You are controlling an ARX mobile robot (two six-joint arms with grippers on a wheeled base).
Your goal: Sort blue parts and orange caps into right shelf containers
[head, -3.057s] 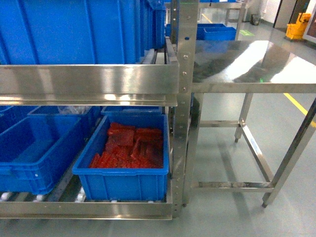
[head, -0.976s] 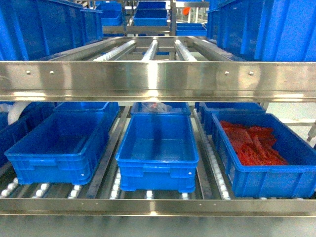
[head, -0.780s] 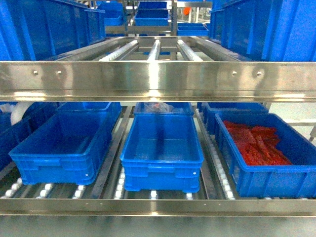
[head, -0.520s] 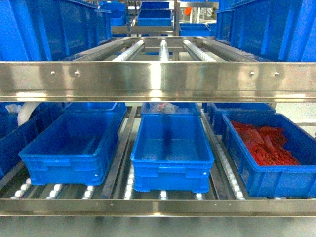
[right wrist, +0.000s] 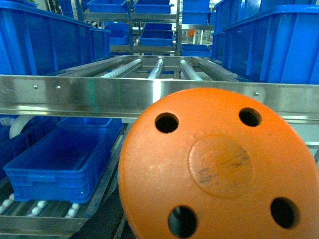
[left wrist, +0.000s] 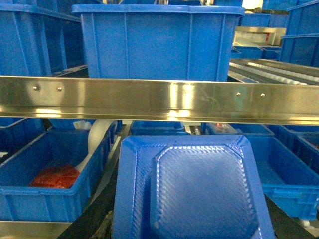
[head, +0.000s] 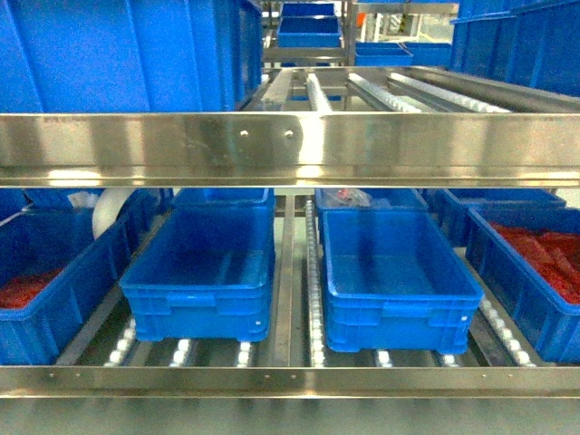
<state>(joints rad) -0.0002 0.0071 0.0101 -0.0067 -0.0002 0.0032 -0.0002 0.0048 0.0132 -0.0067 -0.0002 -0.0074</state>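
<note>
A blue part, a square tray with a ribbed raised middle, fills the lower centre of the left wrist view. It hangs in the air in my left gripper, whose fingers are hidden under it. An orange cap, round with several dark holes, fills the right wrist view. My right gripper holds it, and its fingers are hidden too. The containers are blue crates on the lower roller shelf: two empty ones, one with red pieces at the right edge, and one at the left. Neither gripper shows in the head view.
A steel shelf beam crosses all views above the crates. A tall blue crate stands on the upper level at the left, beside bare roller tracks. A white roll lies behind the left crate. More crates stand behind.
The head view has swung left. The crates have slid right in the picture, the red-filled one to the right edge. A left crate with red pieces has come into view.
</note>
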